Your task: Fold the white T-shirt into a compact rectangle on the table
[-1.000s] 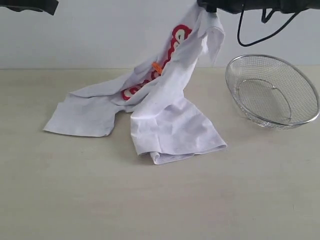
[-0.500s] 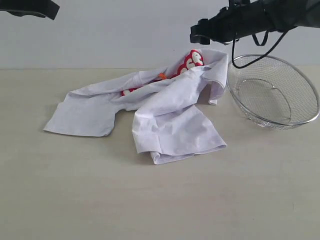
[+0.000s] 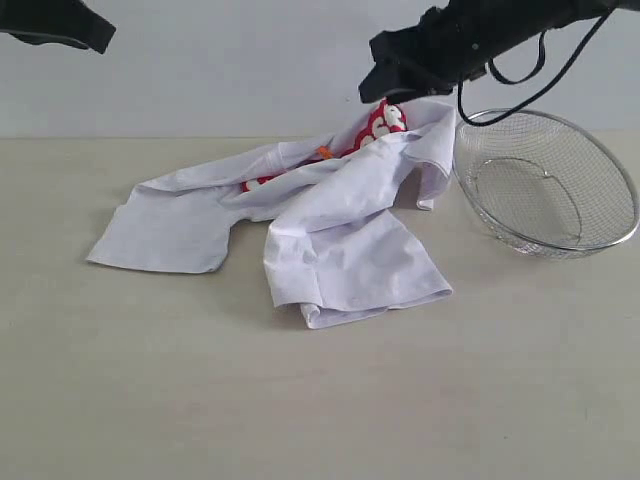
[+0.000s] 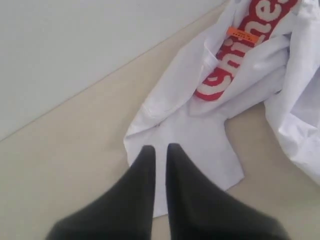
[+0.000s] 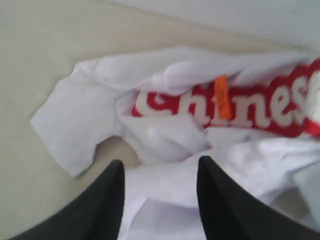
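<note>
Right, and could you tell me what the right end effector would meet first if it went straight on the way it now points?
The T-shirt: the wrist view shows the open right end effector aimed at a white fold of it, with nothing between. How near the cloth is, I cannot judge.

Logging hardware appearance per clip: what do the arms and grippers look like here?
The left arm and right arm are matte black and blocky. The left gripper and right gripper each have two smooth, tapering black fingers. A thin black cable loops off the right arm. No markings show.
</note>
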`<state>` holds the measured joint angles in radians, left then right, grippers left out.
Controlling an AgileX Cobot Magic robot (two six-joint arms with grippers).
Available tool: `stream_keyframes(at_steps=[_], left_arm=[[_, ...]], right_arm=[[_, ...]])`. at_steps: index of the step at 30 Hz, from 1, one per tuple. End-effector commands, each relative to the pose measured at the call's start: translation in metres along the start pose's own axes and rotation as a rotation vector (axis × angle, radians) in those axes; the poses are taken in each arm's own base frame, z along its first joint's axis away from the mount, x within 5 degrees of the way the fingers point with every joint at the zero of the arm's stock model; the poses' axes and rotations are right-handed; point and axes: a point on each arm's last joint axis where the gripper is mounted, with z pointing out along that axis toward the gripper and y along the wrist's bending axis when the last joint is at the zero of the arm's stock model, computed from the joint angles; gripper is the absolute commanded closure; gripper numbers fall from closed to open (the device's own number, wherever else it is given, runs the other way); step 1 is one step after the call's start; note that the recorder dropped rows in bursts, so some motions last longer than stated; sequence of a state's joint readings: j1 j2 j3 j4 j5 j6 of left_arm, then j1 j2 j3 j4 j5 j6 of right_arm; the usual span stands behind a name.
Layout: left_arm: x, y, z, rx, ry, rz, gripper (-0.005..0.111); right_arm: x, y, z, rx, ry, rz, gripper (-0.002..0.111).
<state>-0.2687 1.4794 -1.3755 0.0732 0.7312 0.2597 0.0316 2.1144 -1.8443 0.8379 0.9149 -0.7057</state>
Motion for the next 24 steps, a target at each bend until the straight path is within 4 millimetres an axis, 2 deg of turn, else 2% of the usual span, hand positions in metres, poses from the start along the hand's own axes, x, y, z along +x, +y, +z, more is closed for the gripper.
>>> stream_keyframes(at_steps=[1, 5, 10, 13, 16, 19, 24], left_arm=[[0.0, -0.002, -0.012, 0.03, -0.027, -0.037, 0.102], [0.01, -0.006, -0.028, 0.039, -0.044, -0.044, 0.102], [0.029, -0.018, -0.043, 0.105, -0.085, -0.137, 0.102], [0.048, -0.028, -0.043, 0.142, -0.083, -0.171, 0.102], [0.066, -0.036, -0.044, 0.166, -0.096, -0.222, 0.102], [0.075, -0.042, -0.052, 0.204, -0.115, -0.28, 0.102], [0.077, -0.043, -0.058, 0.209, -0.129, -0.28, 0.102]], right_arm=[[0.029, 0.011, 0.013, -0.094, 0.142, 0.039, 0.069], [0.064, 0.023, 0.036, -0.138, 0.247, 0.036, 0.069], [0.097, 0.042, 0.067, -0.085, 0.278, -0.046, 0.069], [0.108, 0.055, 0.081, -0.072, 0.295, -0.095, 0.069], [0.112, 0.078, 0.097, -0.07, 0.291, -0.163, 0.069], [0.116, 0.096, 0.106, -0.043, 0.291, -0.263, 0.069], [0.117, 0.108, 0.112, -0.029, 0.281, -0.292, 0.069]])
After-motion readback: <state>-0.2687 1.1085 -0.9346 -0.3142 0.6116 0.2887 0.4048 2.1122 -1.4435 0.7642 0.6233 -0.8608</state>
